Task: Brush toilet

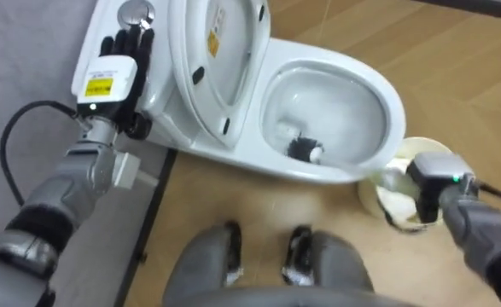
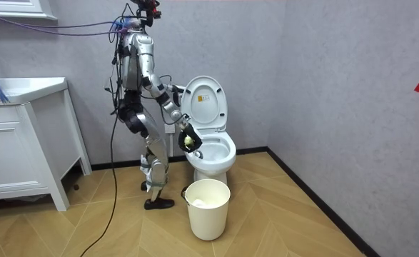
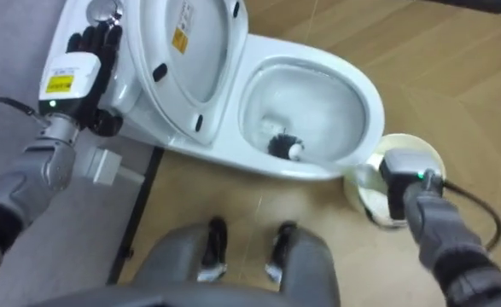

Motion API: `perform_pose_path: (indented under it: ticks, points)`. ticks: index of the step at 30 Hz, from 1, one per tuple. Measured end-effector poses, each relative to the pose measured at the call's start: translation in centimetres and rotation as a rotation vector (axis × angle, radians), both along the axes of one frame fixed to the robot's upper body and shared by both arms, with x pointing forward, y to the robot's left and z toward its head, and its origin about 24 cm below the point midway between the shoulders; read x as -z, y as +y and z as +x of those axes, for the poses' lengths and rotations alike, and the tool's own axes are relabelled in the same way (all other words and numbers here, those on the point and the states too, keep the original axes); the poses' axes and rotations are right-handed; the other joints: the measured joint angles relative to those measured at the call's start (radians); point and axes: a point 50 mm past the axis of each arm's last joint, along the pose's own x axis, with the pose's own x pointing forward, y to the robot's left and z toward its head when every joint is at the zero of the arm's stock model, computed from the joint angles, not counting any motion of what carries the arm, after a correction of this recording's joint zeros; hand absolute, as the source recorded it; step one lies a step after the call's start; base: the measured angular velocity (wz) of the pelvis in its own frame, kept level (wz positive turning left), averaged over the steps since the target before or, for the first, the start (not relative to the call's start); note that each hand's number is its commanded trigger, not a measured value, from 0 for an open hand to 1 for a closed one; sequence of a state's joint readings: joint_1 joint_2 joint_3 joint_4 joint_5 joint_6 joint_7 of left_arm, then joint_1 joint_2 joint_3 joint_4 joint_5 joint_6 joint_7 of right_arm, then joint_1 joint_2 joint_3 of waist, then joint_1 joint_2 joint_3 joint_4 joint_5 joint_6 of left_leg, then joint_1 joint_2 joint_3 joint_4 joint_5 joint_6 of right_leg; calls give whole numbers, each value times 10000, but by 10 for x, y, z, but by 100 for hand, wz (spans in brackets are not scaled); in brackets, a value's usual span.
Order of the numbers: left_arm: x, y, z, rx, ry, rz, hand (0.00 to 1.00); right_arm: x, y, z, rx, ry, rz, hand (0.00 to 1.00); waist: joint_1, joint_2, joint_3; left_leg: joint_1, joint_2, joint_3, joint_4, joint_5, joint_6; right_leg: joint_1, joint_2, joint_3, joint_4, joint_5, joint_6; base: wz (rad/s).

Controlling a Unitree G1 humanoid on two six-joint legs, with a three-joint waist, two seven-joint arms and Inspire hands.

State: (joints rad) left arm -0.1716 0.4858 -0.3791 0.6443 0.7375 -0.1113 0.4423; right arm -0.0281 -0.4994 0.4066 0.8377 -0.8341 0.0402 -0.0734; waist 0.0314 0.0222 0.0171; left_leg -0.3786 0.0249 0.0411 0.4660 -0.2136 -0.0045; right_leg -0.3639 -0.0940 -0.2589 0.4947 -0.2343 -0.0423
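Observation:
The white toilet (image 1: pixel 388 95) stands in front of me with its lid (image 1: pixel 220 51) raised against the tank. A toilet brush's dark head (image 1: pixel 305 151) sits low in the bowl, and its pale handle runs over the right rim to my right hand (image 1: pixel 434 175). That hand is curled round the handle and hovers just beyond the rim, above a white bin. My left hand (image 1: pixel 118 60) lies flat on the tank top, fingers straight, just below the round flush button (image 1: pixel 136 12). In the room view I stand at the toilet (image 2: pixel 213 150), on the room view's left of it, leaning slightly toward it.
A white bin (image 2: pixel 209 207) stands on the wooden floor right beside the bowl, under my right hand. A grey wall runs along my left behind the tank. A white cabinet (image 2: pixel 23 143) stands further off at the room view's left.

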Motion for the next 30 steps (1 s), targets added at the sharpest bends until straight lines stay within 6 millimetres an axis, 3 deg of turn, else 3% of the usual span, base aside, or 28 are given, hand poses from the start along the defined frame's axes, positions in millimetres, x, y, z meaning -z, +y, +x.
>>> perform_pose_path:
  ticks: [8,12,16,23,26,30]
  points:
    - [19,8,-51,-1275,606,-1012,0,26,10,-61,1514,1027,926,100,-93,-81,-72,2271,0,304,-1221,-21,33,2150,156,99,-1252,24,186,-8]
    - [20,9,-72,-1555,612,-1293,0,32,16,-77,1691,1306,1248,100,-44,-188,-186,3003,-9,363,-1672,-18,29,2813,214,129,-1652,-9,244,-4]
    - [27,9,-89,-2223,705,-1759,0,41,21,-100,2321,1849,1589,100,51,-359,-204,3795,-12,266,-2020,-17,27,3651,291,83,-2175,-10,297,5]
    - [30,17,-110,-3682,3,-2366,0,47,20,-126,3906,2197,2221,100,146,-241,-212,4491,-12,265,-2445,-17,21,4296,369,132,-2418,-8,341,0]
    - [30,21,-116,-3939,-191,-2449,0,48,18,-136,5077,2074,2672,100,78,-257,-159,4586,-21,241,-2529,-24,11,4483,395,138,-2624,-35,375,7]
    - [37,22,-130,-4273,-297,-2558,0,50,15,-144,7413,1356,3569,100,0,-174,-217,4799,-21,153,-2811,-21,-58,4552,448,175,-2740,-18,393,-1]
